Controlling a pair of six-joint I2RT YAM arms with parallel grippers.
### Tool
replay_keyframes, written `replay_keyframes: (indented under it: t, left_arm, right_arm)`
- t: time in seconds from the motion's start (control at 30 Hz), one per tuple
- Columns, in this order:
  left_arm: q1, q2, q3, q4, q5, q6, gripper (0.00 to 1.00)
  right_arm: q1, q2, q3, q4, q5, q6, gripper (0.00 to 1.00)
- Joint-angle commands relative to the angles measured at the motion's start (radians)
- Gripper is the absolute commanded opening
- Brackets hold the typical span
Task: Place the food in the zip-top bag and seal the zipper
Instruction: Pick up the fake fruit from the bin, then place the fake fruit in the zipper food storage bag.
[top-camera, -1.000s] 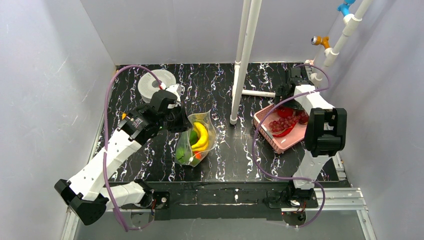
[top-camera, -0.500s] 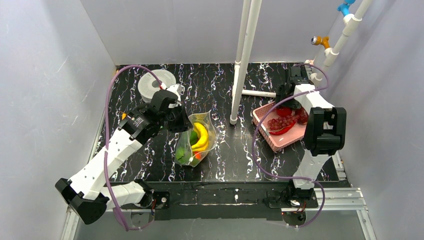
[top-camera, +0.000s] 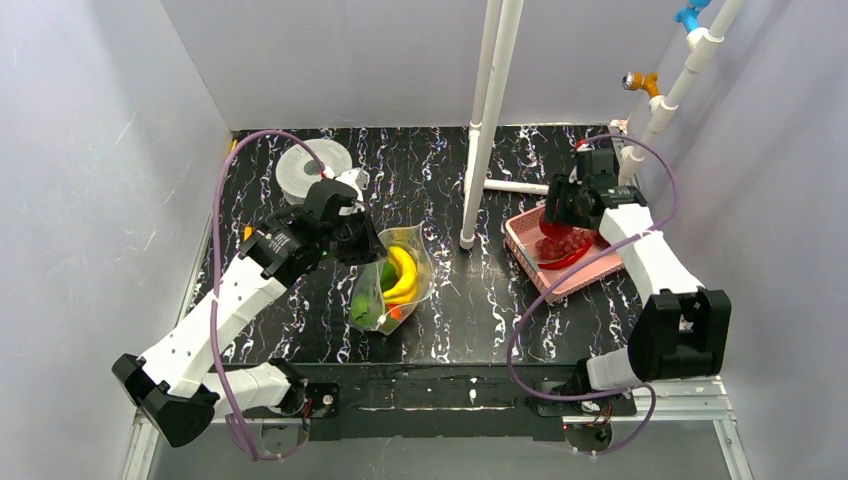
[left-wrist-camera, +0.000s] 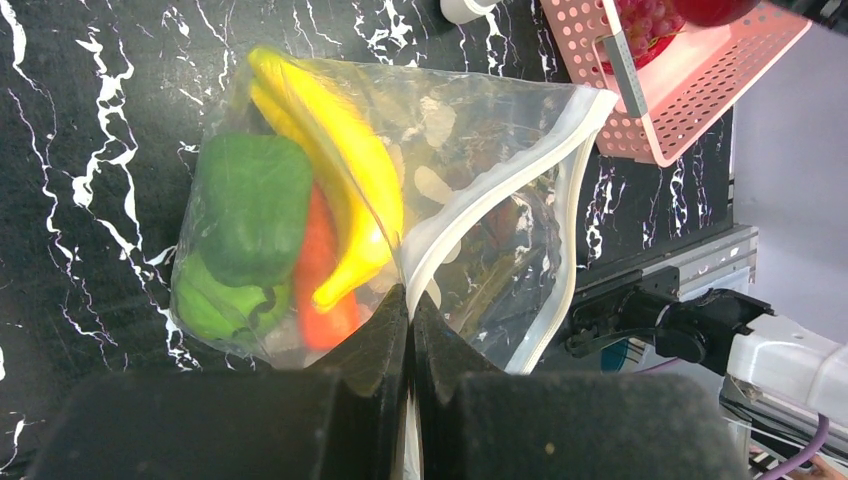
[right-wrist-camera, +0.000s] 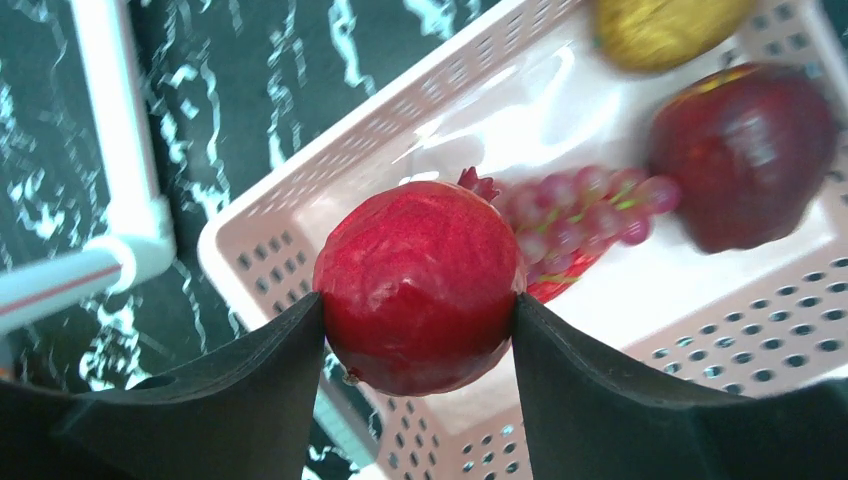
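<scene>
Above the one pink basket (top-camera: 590, 272) at centre right, the right gripper (right-wrist-camera: 415, 312) clamps one red pomegranate (right-wrist-camera: 420, 280), its arm swung lower-right since before, while the left gripper (left-wrist-camera: 408, 300) stays pinched on the one zip-top bag (left-wrist-camera: 480, 200) at centre.

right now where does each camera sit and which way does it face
Top external: above and behind, looking down on the table; left arm and right arm show whole.
Left wrist: on the left arm, looking down at the bag; the left claw, shut, pinches its edge.
Right wrist: on the right arm, looking into the basket; the right claw grips a red fruit.
Shared: all three show the basket.
</scene>
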Motion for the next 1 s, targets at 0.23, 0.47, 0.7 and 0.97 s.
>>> replay_keyframes:
  t: [0.23, 0.47, 0.7, 0.97]
  left_arm:
    - [0.004, 0.014, 0.022, 0.019, 0.025, 0.006, 0.00]
    - [0.003, 0.028, 0.027, 0.032, 0.057, 0.006, 0.00]
    - [0.003, 0.031, 0.023, 0.032, 0.061, -0.003, 0.00]
    - [0.002, 0.028, 0.025, 0.035, 0.067, -0.012, 0.00]
  right_arm:
    - [0.240, -0.284, -0.186, 0.027, -0.200, 0.128, 0.10]
    - [0.445, -0.460, -0.242, 0.214, -0.386, 0.221, 0.09]
    - [0.634, -0.451, -0.097, 0.271, -0.419, 0.183, 0.09]
    - [0.769, -0.327, 0.041, 0.257, -0.406, 0.121, 0.09]
